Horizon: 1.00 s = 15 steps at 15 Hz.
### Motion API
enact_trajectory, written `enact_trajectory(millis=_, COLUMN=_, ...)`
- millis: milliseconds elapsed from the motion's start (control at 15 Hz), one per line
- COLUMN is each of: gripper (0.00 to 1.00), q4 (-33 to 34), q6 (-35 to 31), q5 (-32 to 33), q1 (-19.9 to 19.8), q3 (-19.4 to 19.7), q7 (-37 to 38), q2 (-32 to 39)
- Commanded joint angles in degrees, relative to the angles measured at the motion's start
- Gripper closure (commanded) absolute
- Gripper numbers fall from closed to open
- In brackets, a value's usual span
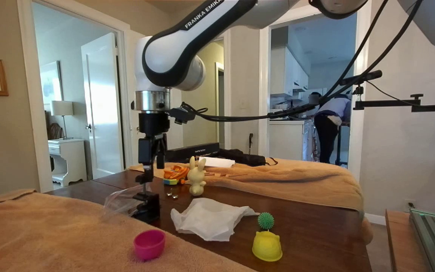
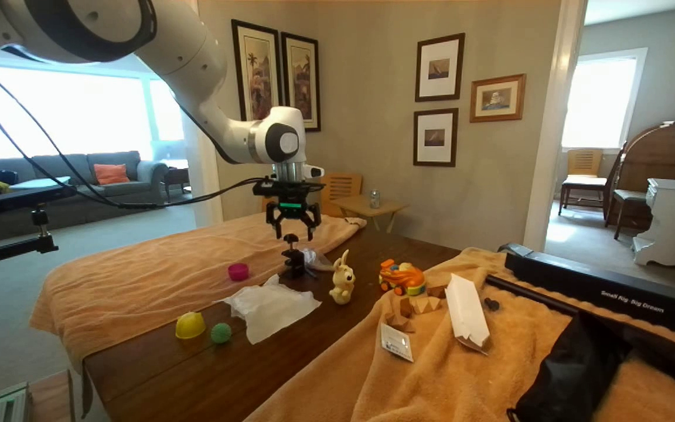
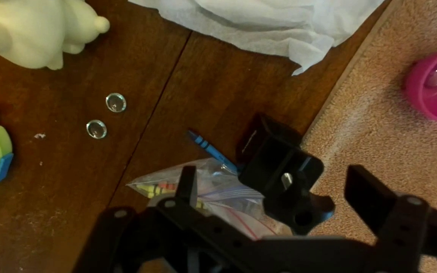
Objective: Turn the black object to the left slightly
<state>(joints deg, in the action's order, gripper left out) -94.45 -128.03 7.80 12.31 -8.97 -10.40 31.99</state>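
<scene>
Hanging over the black object (image 2: 294, 265), your gripper (image 2: 294, 235) is released, its jaws spread apart. You find the object standing upright on the wooden table (image 2: 156, 375), just beside the clear plastic bag (image 3: 237, 194) and near the edge of the orange towel (image 3: 378, 136).

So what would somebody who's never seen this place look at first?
Probably the big white robot arm stretching across the top of both exterior views, its jaws open above the black object on the brown table. Next, perhaps, the bright pink cup on the orange towel, and the cream bunny standing on the table near an orange wheeled toy.
</scene>
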Motion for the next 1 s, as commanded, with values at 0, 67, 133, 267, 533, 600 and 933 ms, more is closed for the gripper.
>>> enact_trajectory(millis=0, gripper=0.0, q4=0.99, q6=-0.6, q5=-1.45, q1=-0.12, q3=-1.51, q7=-1.06, q2=1.06)
enact_trajectory(millis=67, gripper=0.0, q4=1.11, q6=-0.61, q5=-1.35, q1=-0.04, q3=-1.69, q7=-1.06, q2=1.32)
enact_trajectory(millis=133, gripper=0.0, q4=1.22, q6=-0.62, q5=-1.16, q1=0.01, q3=-1.76, q7=-1.14, q2=1.6)
enact_trajectory(millis=267, gripper=0.0, q4=1.51, q6=-0.53, q5=-1.44, q1=-0.39, q3=-2.19, q7=-2.15, q2=2.12)
enact_trajectory(millis=533, gripper=0.0, q4=2.26, q6=-1.47, q5=-1.76, q1=-0.72, q3=-2.36, q7=-2.7, q2=3.24)
enact_trajectory(millis=600, gripper=0.0, q4=2.43, q6=-1.88, q5=-1.85, q1=-0.7, q3=-2.4, q7=-2.61, q2=3.56)
enact_trajectory(millis=933, gripper=0.0, q4=3.38, q6=-4.33, q5=-2.19, q1=-0.38, q3=-2.58, q7=-1.7, q2=5.15)
